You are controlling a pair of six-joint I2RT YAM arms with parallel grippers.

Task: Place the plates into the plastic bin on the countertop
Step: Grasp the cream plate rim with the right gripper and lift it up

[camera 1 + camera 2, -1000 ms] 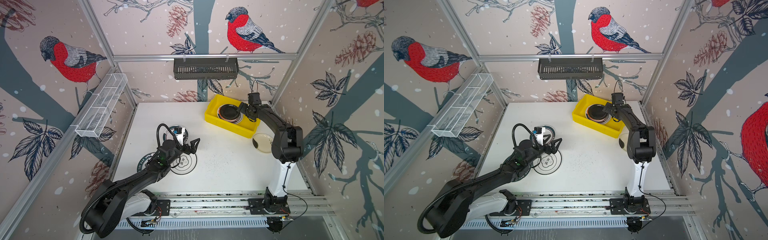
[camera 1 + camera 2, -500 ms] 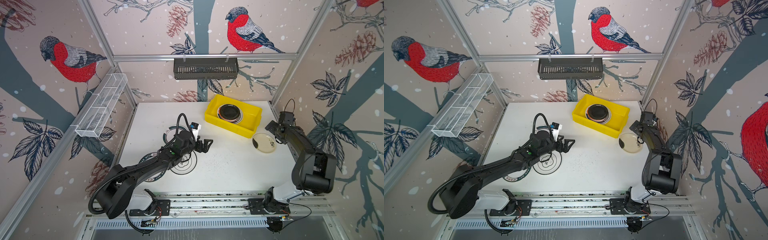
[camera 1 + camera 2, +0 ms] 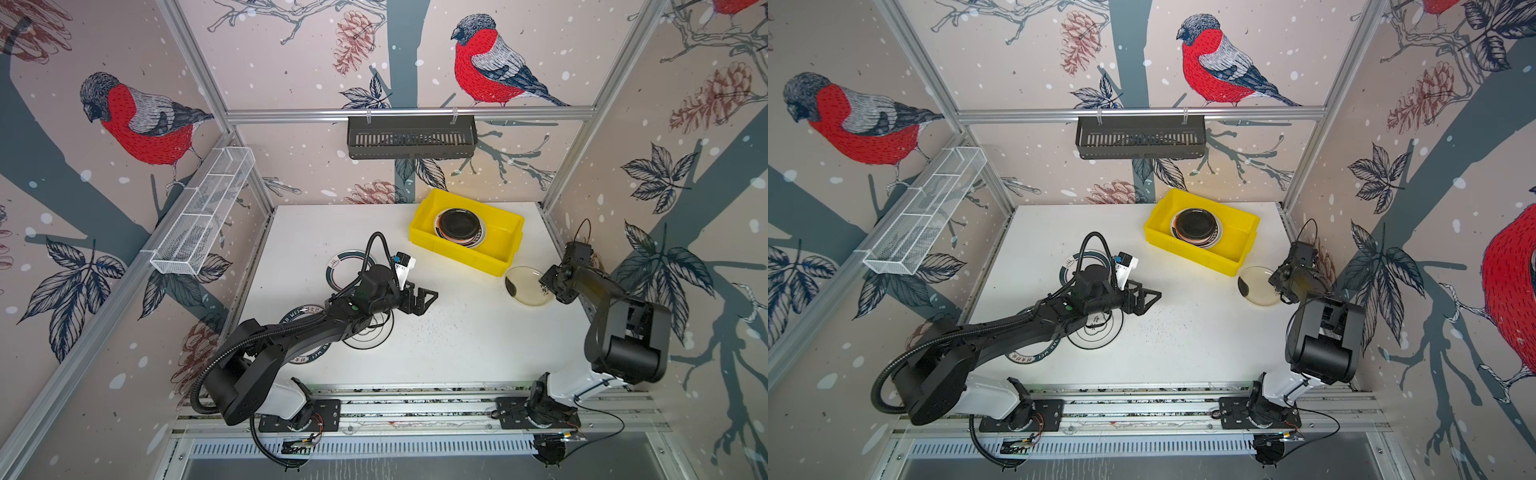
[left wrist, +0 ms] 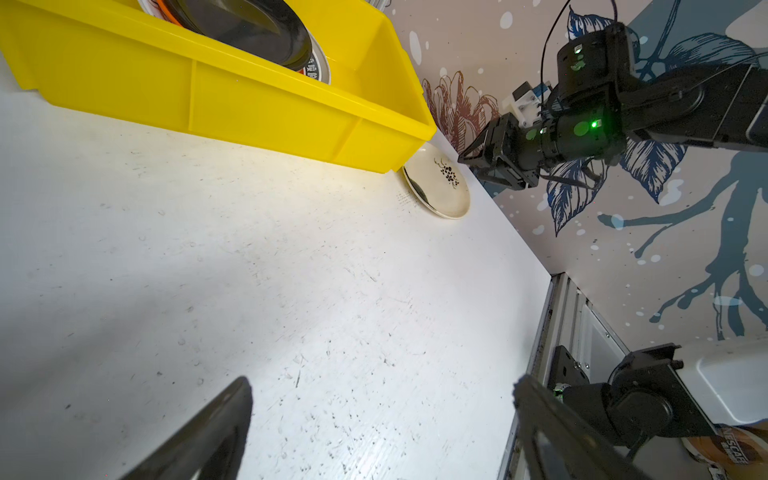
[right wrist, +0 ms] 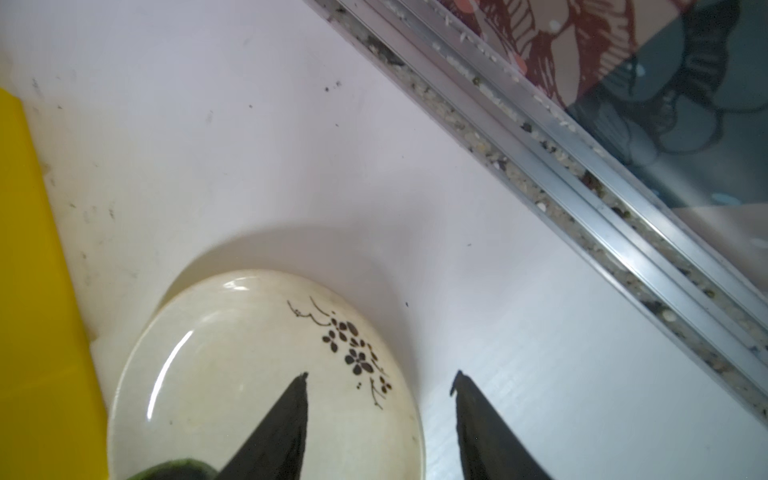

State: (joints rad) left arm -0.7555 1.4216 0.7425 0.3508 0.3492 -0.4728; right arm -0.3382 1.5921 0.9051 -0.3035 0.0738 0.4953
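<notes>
Cream plate (image 5: 266,374) lies on your white table (image 5: 291,145), just beside the yellow bin (image 5: 33,291); your right gripper (image 5: 381,374) straddles its rim, jaws spread, not pinching; your left gripper (image 4: 382,382) hangs wide apart, empty; other plates (image 3: 459,224) sit stacked inside the bin.

Yellow bin (image 4: 249,104) w/ stacked plates (image 4: 318,70), dark plate (image 4: 249,25) on top, is seen on white countertop (image 4: 291,270). Cream plate (image 4: 440,187) w/ black flower print is laid flat just beside bin's corner; right gripper (image 4: 467,164) is held near its rim. Left gripper (image 4: 382,380): 2 fingers (image 4: 216,432) are spread wide.
</notes>
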